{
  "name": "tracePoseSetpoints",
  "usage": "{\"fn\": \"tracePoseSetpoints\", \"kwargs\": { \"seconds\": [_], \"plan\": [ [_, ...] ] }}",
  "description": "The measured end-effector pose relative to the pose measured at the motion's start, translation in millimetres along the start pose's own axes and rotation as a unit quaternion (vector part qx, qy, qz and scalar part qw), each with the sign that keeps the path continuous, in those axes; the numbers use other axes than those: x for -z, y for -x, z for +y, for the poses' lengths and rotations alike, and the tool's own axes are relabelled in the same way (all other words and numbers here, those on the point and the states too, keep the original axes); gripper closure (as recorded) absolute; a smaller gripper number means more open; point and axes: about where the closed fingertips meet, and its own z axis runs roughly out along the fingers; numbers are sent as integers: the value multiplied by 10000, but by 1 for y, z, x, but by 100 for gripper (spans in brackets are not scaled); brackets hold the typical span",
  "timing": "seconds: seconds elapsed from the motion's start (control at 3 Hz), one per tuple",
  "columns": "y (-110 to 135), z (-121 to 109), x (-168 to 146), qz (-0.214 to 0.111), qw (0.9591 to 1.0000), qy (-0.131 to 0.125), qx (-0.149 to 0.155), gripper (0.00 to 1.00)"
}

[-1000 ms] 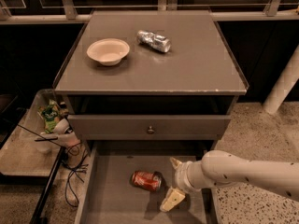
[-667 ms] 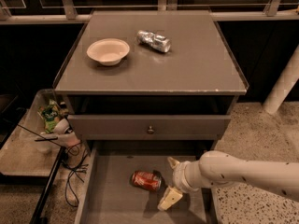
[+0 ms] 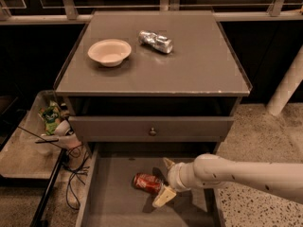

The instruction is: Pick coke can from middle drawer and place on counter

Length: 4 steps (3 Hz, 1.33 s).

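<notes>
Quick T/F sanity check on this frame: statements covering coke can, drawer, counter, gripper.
1. The coke can lies on its side in the open middle drawer. True.
2. The gripper is shut on the coke can. False: it is open, low in the drawer at the can's end.
3. A white bowl sits on the counter. True.
4. The silver can is in the drawer. False: it lies on the counter beside the bowl.
</notes>
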Motion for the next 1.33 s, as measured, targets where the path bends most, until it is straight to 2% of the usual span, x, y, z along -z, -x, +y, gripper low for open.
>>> {"fn": "tracePoseSetpoints", "kwargs": {
  "seconds": [0.67, 1.0, 1.33],
  "plan": [
    [1, 4, -40, -351, 9992, 197, -72, 0],
    [1, 17, -63, -437, 9983, 377, -98, 0],
    [-2, 23, -79, -480, 9978, 430, -134, 0]
  ]
}}
